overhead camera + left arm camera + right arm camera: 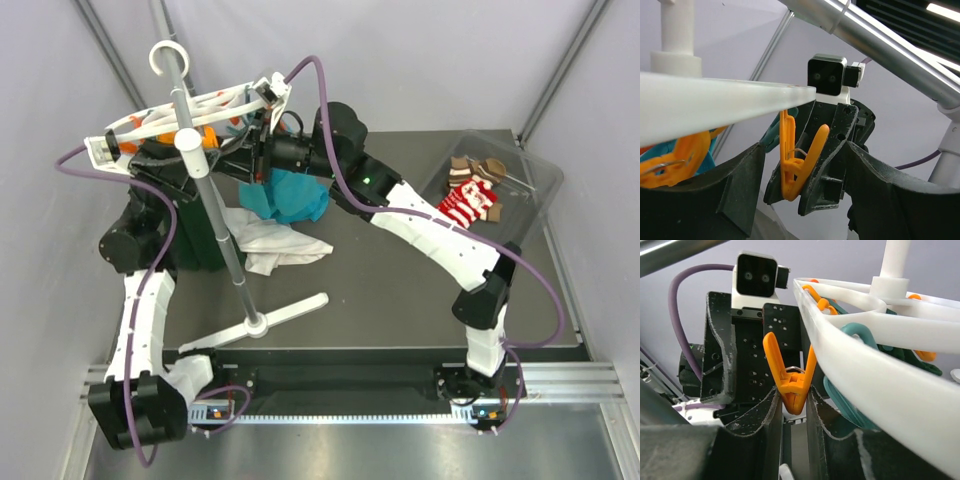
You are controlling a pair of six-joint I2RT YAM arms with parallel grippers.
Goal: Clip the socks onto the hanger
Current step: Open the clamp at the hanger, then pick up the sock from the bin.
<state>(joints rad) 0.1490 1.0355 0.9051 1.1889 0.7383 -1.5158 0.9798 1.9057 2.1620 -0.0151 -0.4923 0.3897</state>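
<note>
Closest in, the right jaws are pressed together on the lower end of an orange clip (pixel 791 382), just under the white ring of the hanger (pixel 880 360). Facing them, the left jaws stand spread wide with nothing in their grip. We cannot tell whether the clip's mouth is open. No sock is at the hanger: the socks (pixel 468 202) lie in the clear bin (pixel 545 185) at the right of the bench (pixel 400 290), well apart from both arms. We judge the step in hand to be readying a clip. To do it well, we would keep the squeeze square so the ring does not twist on its grey pole (pixel 215 200). We would also send the free left arm for a sock and feed its cuff deep into the mouth before easing off. Further out, the dark bench carries a white cloth (pixel 272 245), a teal cloth (pixel 297 195) and a dark green garment (pixel 195 238), all crowded round the foot of the pole. Beyond them stand pale lilac walls with metal struts (pixel 560 70) in the corners.
</note>
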